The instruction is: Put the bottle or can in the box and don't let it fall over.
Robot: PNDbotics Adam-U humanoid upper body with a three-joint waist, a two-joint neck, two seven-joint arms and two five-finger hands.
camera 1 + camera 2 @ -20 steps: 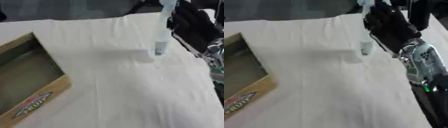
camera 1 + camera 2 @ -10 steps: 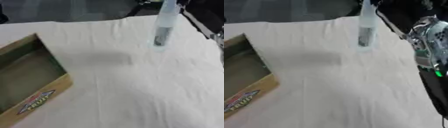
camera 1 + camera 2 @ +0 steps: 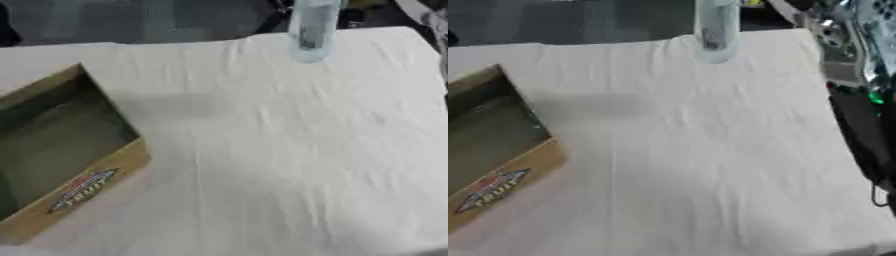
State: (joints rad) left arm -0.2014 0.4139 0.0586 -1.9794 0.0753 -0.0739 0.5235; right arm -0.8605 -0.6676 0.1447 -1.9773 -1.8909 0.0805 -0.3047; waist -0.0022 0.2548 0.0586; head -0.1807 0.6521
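A clear plastic bottle [image 3: 311,31] with a dark label hangs upright above the far edge of the white cloth [image 3: 289,150]; its top is cut off by the picture's upper edge. Its faint shadow lies on the cloth to the left. Of my right arm [image 3: 859,35] only the silver and black wrist and forearm show at the top right in the right eye view, with a dark bit of the right hand [image 3: 800,4] at the top edge, beside the bottle. The open brown box [image 3: 118,162] with a coloured label on its front wall stands at the left. My left hand is out of sight.
The cloth-covered table ends at the far side just behind the bottle, with dark floor beyond. Its right edge runs under my forearm. A wide stretch of wrinkled cloth lies between the bottle and the box.
The bottle has risen off the cloth and drifted left towards the top of the picture. My right hand has moved up, almost wholly out of the frame.
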